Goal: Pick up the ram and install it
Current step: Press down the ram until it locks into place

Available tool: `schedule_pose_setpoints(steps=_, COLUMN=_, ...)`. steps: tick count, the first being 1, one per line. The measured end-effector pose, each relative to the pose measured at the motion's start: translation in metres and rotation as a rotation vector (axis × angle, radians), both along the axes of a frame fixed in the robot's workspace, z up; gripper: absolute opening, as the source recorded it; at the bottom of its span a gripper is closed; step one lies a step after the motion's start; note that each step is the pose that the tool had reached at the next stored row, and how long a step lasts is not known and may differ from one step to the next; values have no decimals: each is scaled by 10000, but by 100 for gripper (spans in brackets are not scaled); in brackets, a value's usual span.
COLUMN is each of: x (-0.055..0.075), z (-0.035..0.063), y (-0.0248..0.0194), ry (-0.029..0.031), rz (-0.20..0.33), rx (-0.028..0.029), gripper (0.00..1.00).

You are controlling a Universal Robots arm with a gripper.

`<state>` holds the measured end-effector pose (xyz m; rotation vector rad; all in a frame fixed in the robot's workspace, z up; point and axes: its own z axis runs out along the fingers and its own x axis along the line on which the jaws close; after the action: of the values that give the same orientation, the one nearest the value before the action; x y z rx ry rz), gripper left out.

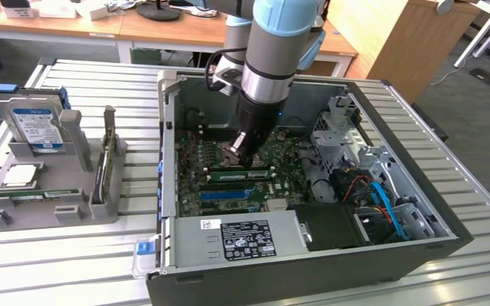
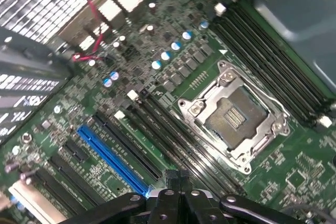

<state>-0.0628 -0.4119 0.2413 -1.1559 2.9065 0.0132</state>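
Observation:
My gripper [image 1: 251,162] is down inside the open computer case, just above the motherboard beside the processor socket [image 1: 228,152]. Its fingers are shut with nothing between them. The ram [image 1: 238,173], a long green stick, lies along the memory slots right below the fingertips. Whether the tips touch it I cannot tell. From the wrist, the shut gripper [image 2: 176,183] hangs over the long black memory slots [image 2: 157,135] next to the open silver socket [image 2: 233,116].
The case walls [image 1: 166,153] ring the motherboard; a drive cage [image 1: 339,137] and cables [image 1: 381,197] crowd the exterior view's right. On the exterior view's left, a grey tray [image 1: 100,207] holds a hard drive [image 1: 36,121], a silver processor [image 1: 22,175] and a green stick [image 1: 45,194].

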Motion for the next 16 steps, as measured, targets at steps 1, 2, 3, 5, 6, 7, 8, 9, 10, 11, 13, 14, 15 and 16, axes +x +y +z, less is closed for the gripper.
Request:
schedule_pose_setpoints(steps=1, x=0, z=-1, y=0, ry=0, rz=-147, rx=-1, gripper=11)
schedule_pose_setpoints(steps=2, x=0, z=-3, y=0, ry=0, rz=-287, rx=-1, gripper=11)
schedule_pose_setpoints(steps=3, x=0, z=-4, y=0, ry=0, rz=-424, rx=-1, gripper=11)
schedule_pose_setpoints(steps=5, x=0, z=-7, y=0, ry=0, rz=-717, rx=-1, gripper=11)
schedule_pose_setpoints(steps=6, x=0, z=-9, y=0, ry=0, rz=-853, rx=-1, gripper=11)
schedule_pose_setpoints(steps=7, x=0, z=-10, y=0, ry=0, rz=-985, rx=-1, gripper=11)
schedule_pose_setpoints(steps=8, x=0, z=-12, y=0, ry=0, rz=-1111, rx=-1, gripper=11)
schedule_pose_setpoints(steps=9, x=0, z=-13, y=0, ry=1, rz=-1237, rx=-1, gripper=11)
schedule_pose_setpoints(steps=10, x=0, z=-14, y=0, ry=0, rz=-1363, rx=-1, gripper=11)
schedule_pose_setpoints(steps=11, x=0, z=-16, y=0, ry=0, rz=-1507, rx=-1, gripper=11)
schedule_pose_setpoints(steps=13, x=0, z=-19, y=0, ry=0, rz=-1772, rx=-1, gripper=11)
schedule_pose_setpoints(steps=14, x=0, z=-20, y=0, ry=0, rz=-1904, rx=-1, gripper=11)
schedule_pose_setpoints(steps=15, x=0, z=-21, y=0, ry=0, rz=-2034, rx=-1, gripper=11)
schedule_pose_setpoints(steps=16, x=0, z=-23, y=0, ry=0, rz=-2165, rx=-1, gripper=11)
